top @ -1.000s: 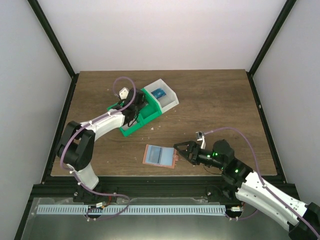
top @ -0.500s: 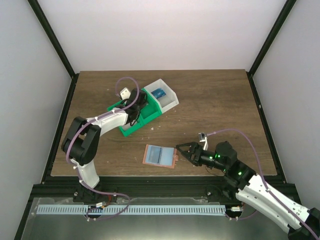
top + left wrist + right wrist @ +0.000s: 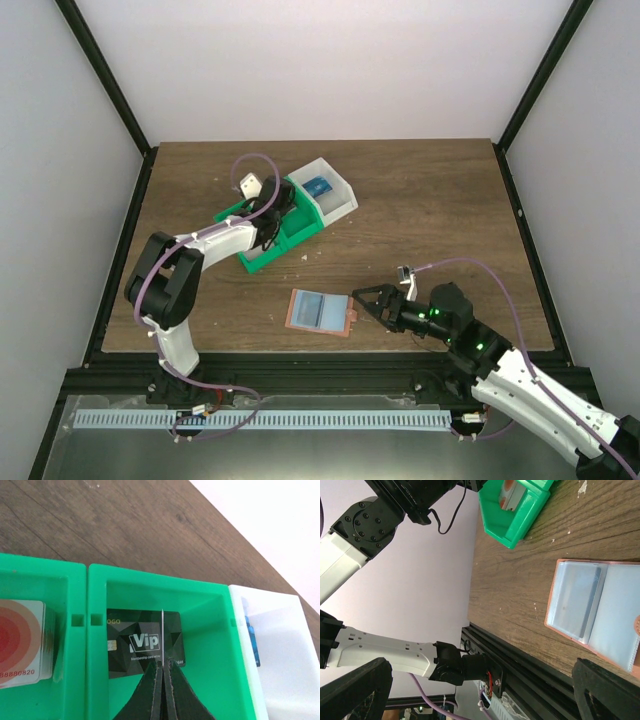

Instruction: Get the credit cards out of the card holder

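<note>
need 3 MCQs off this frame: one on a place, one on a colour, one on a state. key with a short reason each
1. Where does the black Vip card lie?
A. in the middle green compartment of the bin
B. on the card holder
C. in the white compartment

2. What colour is the bin's end compartment that holds the blue card?
A. red
B. white
C. black

3. How is the right gripper?
A. shut on a card
B. shut on nothing
C. open and empty

Key:
1 A: the left wrist view shows it flat on the floor between two green walls.
2 B: that end section is white in both the top and left wrist views.
3 C: its fingers stand wide apart beside the open card holder, with nothing between them.
</note>
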Controlling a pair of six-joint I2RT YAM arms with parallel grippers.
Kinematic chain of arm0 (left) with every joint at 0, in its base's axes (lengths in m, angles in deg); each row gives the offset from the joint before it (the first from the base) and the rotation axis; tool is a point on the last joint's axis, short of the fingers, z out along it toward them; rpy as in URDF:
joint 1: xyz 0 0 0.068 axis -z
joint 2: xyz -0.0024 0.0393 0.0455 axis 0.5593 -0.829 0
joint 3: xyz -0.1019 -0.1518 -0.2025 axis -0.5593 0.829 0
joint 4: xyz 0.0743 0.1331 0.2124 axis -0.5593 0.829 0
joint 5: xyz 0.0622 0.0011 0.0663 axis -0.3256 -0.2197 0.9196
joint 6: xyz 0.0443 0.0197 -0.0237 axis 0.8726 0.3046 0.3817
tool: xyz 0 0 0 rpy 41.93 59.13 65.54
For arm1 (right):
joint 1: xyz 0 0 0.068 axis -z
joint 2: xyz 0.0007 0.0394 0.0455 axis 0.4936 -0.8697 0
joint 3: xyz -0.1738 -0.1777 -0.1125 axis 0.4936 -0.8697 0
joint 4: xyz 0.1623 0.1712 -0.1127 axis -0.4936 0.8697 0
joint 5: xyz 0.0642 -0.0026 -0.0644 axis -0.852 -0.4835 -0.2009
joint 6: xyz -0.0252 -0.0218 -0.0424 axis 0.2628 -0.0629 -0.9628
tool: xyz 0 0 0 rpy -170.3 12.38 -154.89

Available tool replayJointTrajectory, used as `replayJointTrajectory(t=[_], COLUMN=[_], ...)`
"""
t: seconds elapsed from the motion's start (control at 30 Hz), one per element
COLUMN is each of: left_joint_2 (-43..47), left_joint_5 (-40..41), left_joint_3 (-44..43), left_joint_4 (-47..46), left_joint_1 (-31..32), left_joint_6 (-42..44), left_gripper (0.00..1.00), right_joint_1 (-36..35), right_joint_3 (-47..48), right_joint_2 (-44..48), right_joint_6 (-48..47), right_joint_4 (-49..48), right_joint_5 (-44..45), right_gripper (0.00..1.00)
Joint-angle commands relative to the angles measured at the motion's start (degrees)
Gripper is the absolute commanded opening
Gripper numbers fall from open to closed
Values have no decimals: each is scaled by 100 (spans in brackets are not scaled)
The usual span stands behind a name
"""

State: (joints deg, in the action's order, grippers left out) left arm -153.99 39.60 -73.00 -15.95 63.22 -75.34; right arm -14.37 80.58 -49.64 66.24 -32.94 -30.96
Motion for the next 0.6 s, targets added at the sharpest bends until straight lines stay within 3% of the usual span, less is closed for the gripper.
replayJointTrajectory(t=[0.0,0.57], left_joint_2=[-11,-435], left_joint_5=[191,183], left_joint_3=[26,-116], left_joint_4=[-348,-283], left_joint_1=[-21,-74], left_joint_6=[108,101], left_gripper=[0,0], right_joint_1=[44,44], right_joint_3=[238,226], right_joint_2=[32,4], right_joint_6=[-99,38], right_joint_4=[98,58], right_joint_5=[106,92], right_gripper=[100,100])
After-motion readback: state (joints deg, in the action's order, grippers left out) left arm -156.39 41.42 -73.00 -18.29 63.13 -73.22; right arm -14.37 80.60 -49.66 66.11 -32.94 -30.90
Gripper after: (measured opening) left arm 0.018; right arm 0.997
